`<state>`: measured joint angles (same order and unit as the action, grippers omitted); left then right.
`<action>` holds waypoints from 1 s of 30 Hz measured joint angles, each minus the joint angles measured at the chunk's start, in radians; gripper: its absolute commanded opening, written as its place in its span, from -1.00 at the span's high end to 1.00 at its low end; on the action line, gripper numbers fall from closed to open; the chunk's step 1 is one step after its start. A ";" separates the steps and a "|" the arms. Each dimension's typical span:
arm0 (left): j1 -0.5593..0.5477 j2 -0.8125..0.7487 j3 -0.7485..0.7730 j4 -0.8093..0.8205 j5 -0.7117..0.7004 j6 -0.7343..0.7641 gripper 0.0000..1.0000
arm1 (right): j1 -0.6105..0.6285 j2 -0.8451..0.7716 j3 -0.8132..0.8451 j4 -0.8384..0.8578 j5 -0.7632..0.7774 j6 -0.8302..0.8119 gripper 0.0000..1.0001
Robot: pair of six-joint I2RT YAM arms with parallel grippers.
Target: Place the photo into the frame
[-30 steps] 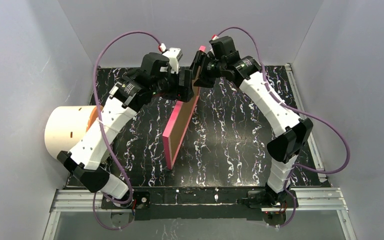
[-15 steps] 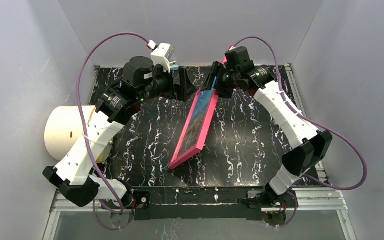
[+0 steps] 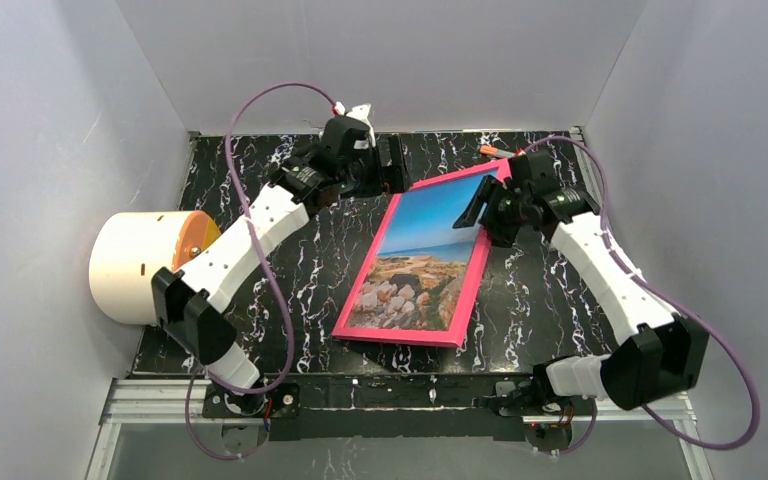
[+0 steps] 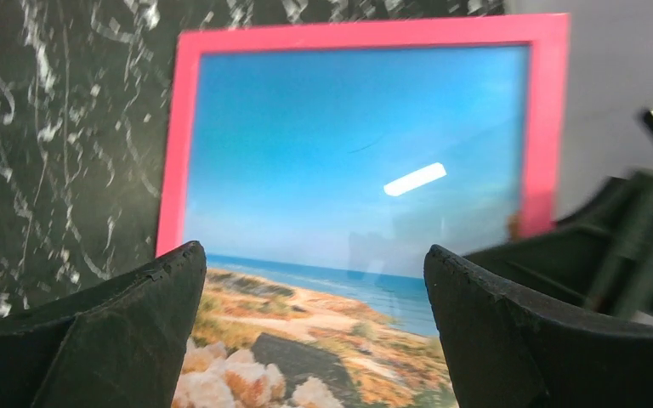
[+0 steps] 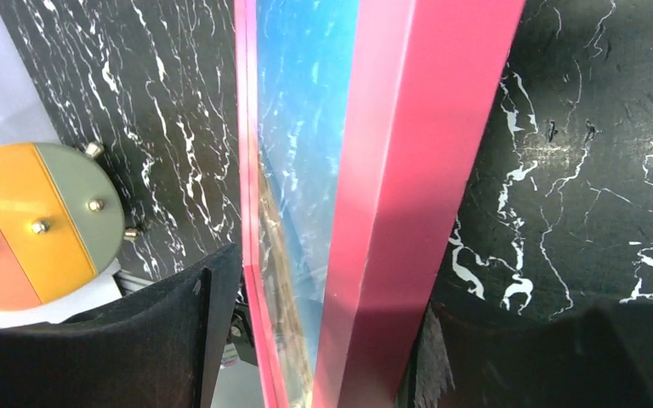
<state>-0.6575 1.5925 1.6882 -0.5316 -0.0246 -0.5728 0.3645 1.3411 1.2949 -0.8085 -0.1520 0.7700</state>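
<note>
The frame (image 3: 471,280) has tipped face-up: one frame, one photo (image 3: 425,240) inside.

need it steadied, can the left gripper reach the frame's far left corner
Probably yes: the left gripper hangs open just beyond that corner of the frame, with nothing between them. The right gripper clamps only the right edge, so that corner is free.

A black surface (image 3: 520,300) veined with white marbling lies under everything. At its 9 o'clock edge a wide white cylinder (image 3: 135,265) lies on its side, its round end turned toward 3 o'clock. The right wrist view shows that end face (image 5: 38,225) in orange, yellow and grey-green bands with small bolts. Pale grey walls (image 3: 380,60) stand at 9, 12 and 3 o'clock. A metal rail (image 3: 650,408) runs along 6 o'clock.
</note>
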 measured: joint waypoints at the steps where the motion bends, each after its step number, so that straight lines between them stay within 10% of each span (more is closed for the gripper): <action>1: 0.003 0.019 -0.011 -0.008 -0.007 -0.004 -0.97 | -0.015 -0.030 -0.048 0.028 -0.021 -0.010 -0.39; 13: 0.296 0.066 -0.274 -0.030 0.072 -0.002 -0.97 | -0.151 -0.054 -0.409 0.475 -0.290 -0.050 -0.45; 30: 0.327 0.247 -0.364 -0.052 -0.011 0.061 -0.96 | -0.217 0.363 -0.315 0.694 -0.436 -0.121 -0.76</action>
<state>-0.3305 1.8393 1.3247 -0.5838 -0.0357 -0.5121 0.1471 1.7042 0.9798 -0.1150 -0.5877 0.6491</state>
